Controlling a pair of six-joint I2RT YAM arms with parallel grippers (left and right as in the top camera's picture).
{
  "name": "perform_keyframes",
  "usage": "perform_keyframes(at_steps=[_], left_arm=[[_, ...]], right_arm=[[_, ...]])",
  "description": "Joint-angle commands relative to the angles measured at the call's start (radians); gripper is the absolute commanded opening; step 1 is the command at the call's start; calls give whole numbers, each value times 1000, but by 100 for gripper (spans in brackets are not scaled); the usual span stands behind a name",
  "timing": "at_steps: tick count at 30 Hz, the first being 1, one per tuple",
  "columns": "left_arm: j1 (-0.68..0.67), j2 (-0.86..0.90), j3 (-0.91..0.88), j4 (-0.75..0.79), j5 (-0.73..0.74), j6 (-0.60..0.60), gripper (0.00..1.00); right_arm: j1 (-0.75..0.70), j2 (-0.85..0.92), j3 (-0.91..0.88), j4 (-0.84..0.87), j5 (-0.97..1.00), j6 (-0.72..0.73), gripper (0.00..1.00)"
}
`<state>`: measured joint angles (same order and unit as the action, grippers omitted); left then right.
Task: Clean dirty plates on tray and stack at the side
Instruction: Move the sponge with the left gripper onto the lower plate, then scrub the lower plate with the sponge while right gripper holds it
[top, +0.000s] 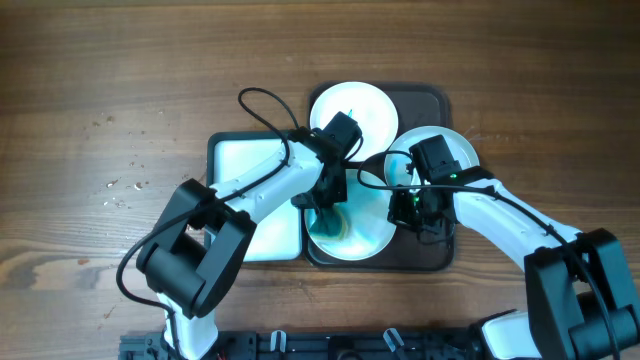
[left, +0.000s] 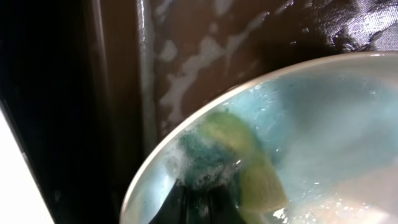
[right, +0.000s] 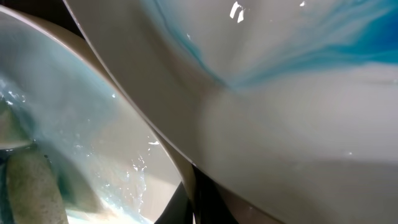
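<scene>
Three white plates lie on the dark brown tray (top: 440, 100): one at the back (top: 352, 108), one at the right (top: 455, 148), one at the front (top: 362, 238). My left gripper (top: 328, 212) is shut on a teal and yellow sponge (left: 249, 168) and presses it on the front plate's soapy face (left: 323, 124); its fingers (left: 200, 202) are foamy. My right gripper (top: 415, 212) is shut on the front plate's right rim (right: 180, 168), its fingers (right: 198, 202) on either side. The right plate (right: 280, 124), streaked with blue soap, overlaps just above.
An empty white square tray (top: 250, 170) sits left of the brown tray, under my left arm. A few crumbs (top: 120, 195) lie on the wooden table at the far left. The brown tray's wet raised edge (left: 146, 74) runs close beside the plate.
</scene>
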<state>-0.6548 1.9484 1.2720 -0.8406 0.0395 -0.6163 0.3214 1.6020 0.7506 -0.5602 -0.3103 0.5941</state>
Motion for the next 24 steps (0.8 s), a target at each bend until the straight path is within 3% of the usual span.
perform_keyframes(at_steps=[1,5,7,12,15,20,24], left_arm=[[16,62,-59,93,35,101,4],[-35,64,-76,292,435,115,4],[-77,71,-80,360,531,114,4],[-117,76,-80,331,552,114,4],[-91,76,-80,256,456,115,4],[3,71,-80,46,160,115,4],[72,52,-80,-38,-45,116,4]], right_arm=[[-1,38,-13,-8,70,35,4],[-1,38,-13,-8,70,35,4],[-1,38,-13,-7,70,36,4],[-1,38,-13,-6,67,36,4],[-1,38,-13,-6,66,37,4],[-1,38,-13,-7,62,37,4],[-1,38,-13,-4,48,37,4]])
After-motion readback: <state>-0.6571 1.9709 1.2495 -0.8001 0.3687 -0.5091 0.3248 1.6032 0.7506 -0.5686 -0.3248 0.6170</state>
